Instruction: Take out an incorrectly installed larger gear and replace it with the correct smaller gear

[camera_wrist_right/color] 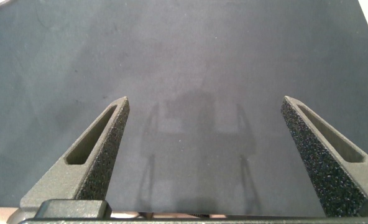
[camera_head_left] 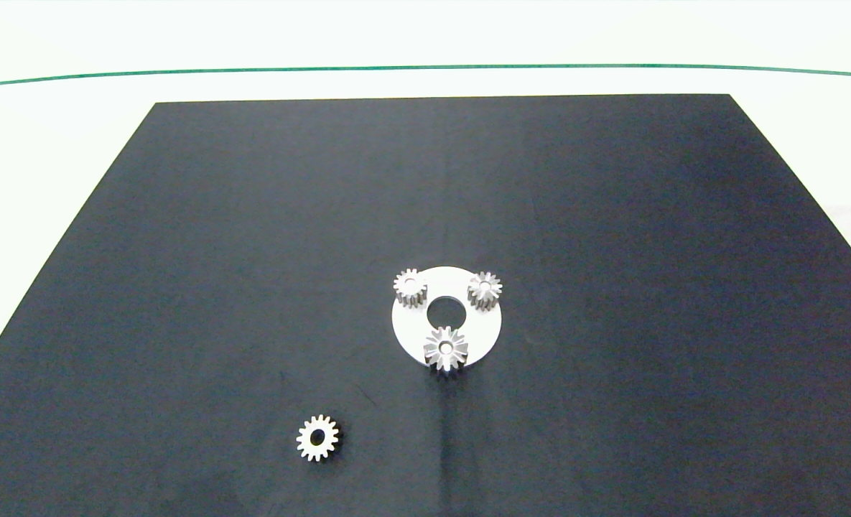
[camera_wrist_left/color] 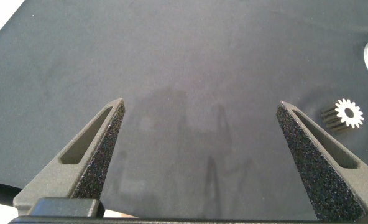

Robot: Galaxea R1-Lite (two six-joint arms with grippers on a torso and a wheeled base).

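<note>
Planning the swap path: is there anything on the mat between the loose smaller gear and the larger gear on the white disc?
Nothing. In the head view, only bare black mat lies between the smaller gear and the larger gear.

Spiky larger gear apparently seated upright, smaller gear lying flat apart

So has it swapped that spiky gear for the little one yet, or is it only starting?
Only starting. Nothing looks done: the larger gear sits on the white disc with two small gears. Nothing is in hand: the left gripper and right gripper hang open above the black mat. Left to do: lift it off and fit the smaller gear, lying loose.
</note>
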